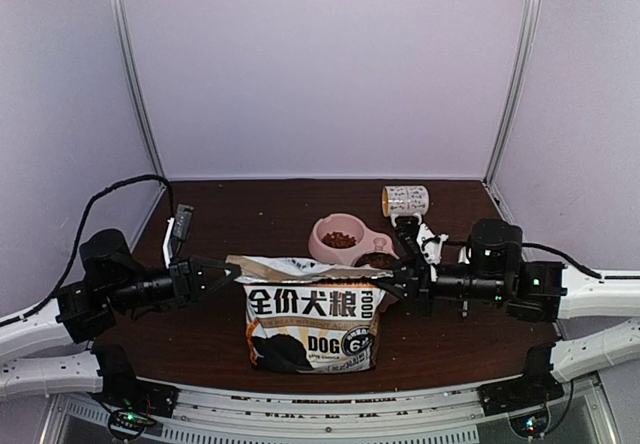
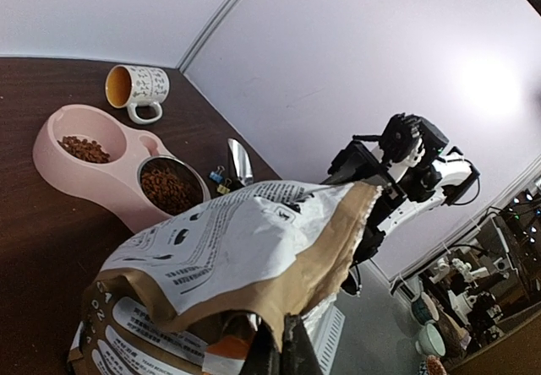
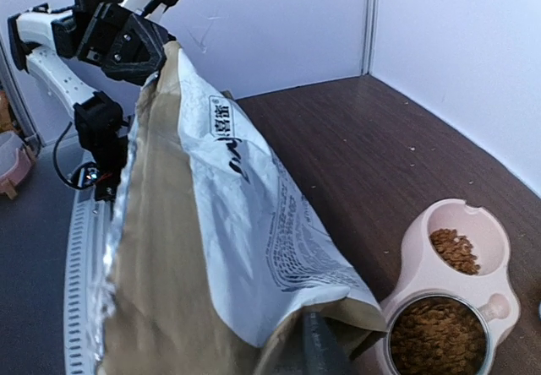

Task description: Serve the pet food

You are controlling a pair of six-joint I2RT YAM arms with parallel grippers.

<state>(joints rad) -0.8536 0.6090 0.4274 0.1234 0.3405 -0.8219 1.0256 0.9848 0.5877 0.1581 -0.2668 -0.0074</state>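
Top, bag [image 1: 312, 324]: upright at table [image 1: 230, 204] near edge; reads "全价犬粮", "FOOD", "DOG".
Top, grip: left jaws clenched on one top corner, right jaws opening at the other.
Left wrist, kibble [image 2: 169, 187]: in both wells of bowl [image 2: 93, 181], mid-table behind bag.
Right wrist, risk: mouth gapes; a slipping corner could tip bag, spilling kibble past bowl.

Pet food [image 1: 339, 239]: small reddish-brown dry pellets lying loose in two heaps, one in each compartment of the pink double bowl [image 1: 316, 236], just right of centre in the overhead view; the lower-right heap is fuller.
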